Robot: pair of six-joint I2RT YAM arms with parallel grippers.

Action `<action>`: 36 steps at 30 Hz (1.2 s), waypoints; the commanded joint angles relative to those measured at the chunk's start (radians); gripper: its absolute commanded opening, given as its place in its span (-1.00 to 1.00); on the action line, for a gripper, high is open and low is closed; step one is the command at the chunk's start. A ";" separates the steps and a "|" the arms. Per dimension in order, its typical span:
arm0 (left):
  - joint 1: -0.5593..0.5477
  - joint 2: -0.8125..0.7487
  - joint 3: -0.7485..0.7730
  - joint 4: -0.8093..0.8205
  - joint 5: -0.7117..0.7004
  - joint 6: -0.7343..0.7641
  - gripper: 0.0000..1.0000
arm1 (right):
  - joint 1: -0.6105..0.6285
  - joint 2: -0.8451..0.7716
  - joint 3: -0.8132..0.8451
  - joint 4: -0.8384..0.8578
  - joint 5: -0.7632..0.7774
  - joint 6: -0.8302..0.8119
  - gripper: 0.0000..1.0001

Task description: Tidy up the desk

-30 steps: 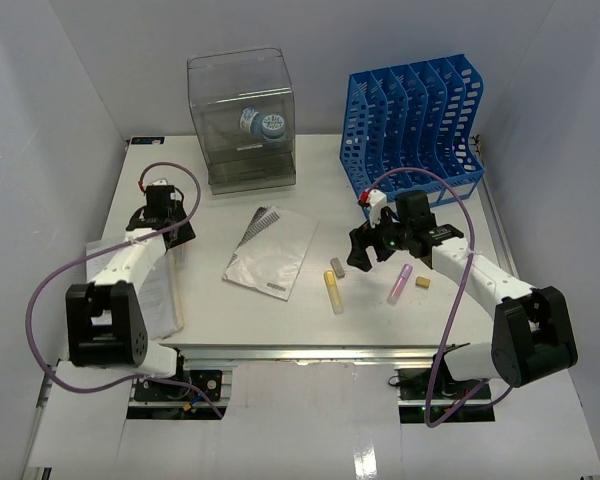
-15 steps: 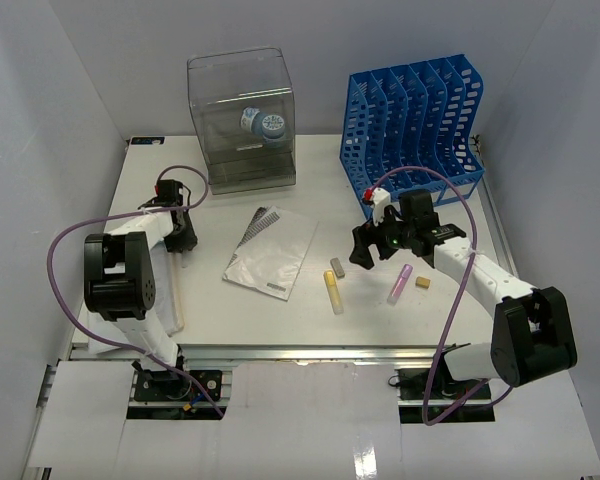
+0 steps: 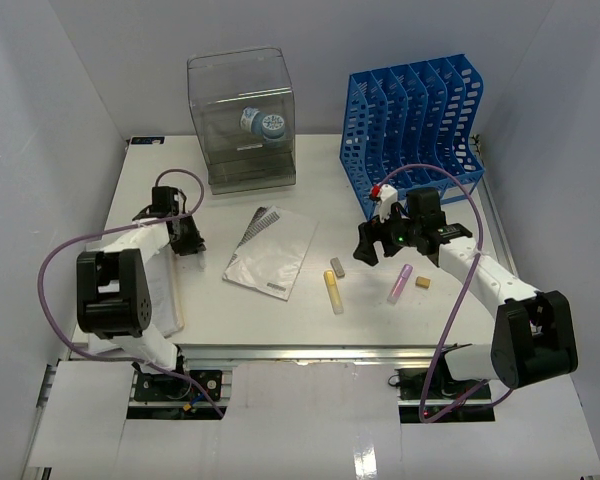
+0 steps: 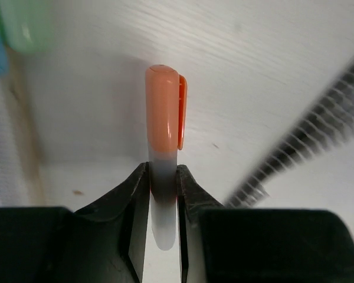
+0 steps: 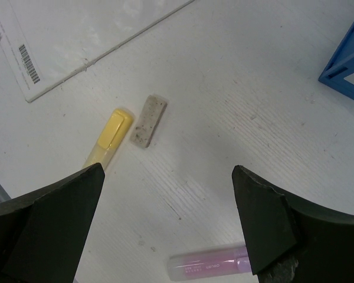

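The white desk [image 3: 310,305] holds a yellow highlighter [image 3: 333,291], a grey eraser [image 3: 337,266], a pink highlighter [image 3: 399,283] and a small tan eraser [image 3: 423,282]. My left gripper [image 3: 187,243] is at the left, shut on an orange-capped highlighter [image 4: 163,112] with a pale body, its cap pointing away over the desk. My right gripper [image 3: 372,248] is open and empty above the desk. In the right wrist view the gripper [image 5: 167,177] hovers between the yellow highlighter [image 5: 109,137] with the grey eraser [image 5: 148,122] and the pink highlighter [image 5: 209,265].
A clear plastic drawer box [image 3: 242,120] stands at the back left and a blue slotted file rack [image 3: 413,125] at the back right. A booklet [image 3: 272,251] lies mid-desk. Paper sheets [image 3: 158,290] and a wooden ruler [image 3: 177,295] lie at the front left.
My left arm has swung round and its gripper has moved right and nearer, towards the booklet. My right gripper has shifted slightly to the right.
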 commanded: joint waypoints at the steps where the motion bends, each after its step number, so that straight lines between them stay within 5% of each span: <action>1: 0.008 -0.246 -0.105 0.197 0.317 -0.221 -0.70 | -0.012 -0.032 0.010 0.046 -0.029 0.015 0.91; 7: 0.016 -0.337 -0.302 0.742 0.400 -0.773 -0.80 | -0.016 -0.029 0.007 0.053 -0.028 0.015 0.91; 10: 0.015 -0.241 -0.320 1.056 0.365 -1.057 -0.83 | -0.018 -0.027 0.004 0.053 -0.027 0.013 0.91; 13: 0.002 -0.104 -0.249 1.155 0.329 -1.224 -0.84 | -0.017 -0.024 0.004 0.055 -0.030 0.013 0.91; 26: -0.066 0.116 0.032 0.953 0.094 -1.296 -0.80 | -0.018 -0.011 0.002 0.057 -0.032 0.014 0.92; 33: -0.093 0.189 0.125 0.891 0.100 -1.308 -0.65 | -0.022 -0.009 0.002 0.057 -0.029 0.014 0.91; 36: -0.103 0.214 0.150 0.877 0.110 -1.316 -0.42 | -0.023 -0.009 0.001 0.056 -0.029 0.013 0.91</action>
